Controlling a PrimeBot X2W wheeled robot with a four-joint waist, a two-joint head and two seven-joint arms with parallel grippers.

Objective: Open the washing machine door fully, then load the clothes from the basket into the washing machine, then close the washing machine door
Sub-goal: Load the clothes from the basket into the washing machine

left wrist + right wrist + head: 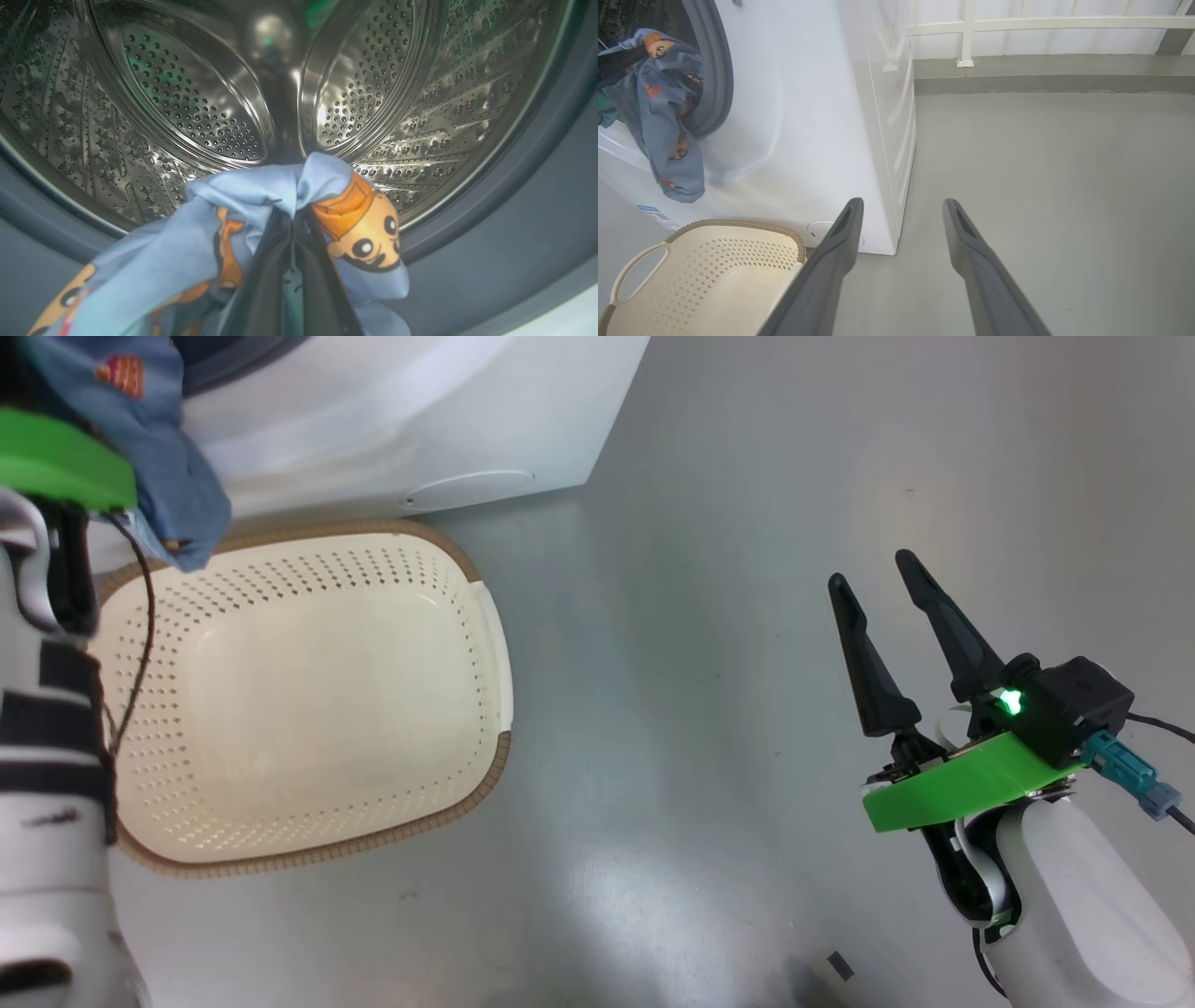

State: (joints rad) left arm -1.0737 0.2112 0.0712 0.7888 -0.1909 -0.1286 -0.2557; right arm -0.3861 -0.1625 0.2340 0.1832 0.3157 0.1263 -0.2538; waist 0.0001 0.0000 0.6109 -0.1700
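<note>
Blue bear-printed clothes (252, 186) hung pinched in our closed left end effector (293, 212) at the mouth of the washing machine (808, 116), part draped over the grey gasket (721, 70), not yet dropped into the steel drum (187, 93). With the opening exposed, we judged the door step done. Below, the basket (308, 709) sat empty on the floor (709, 616), so loading looked nearly finished; releasing the garment and closing the door remained. Our right end effector (870, 569) hovered open and empty, well apart.
</note>
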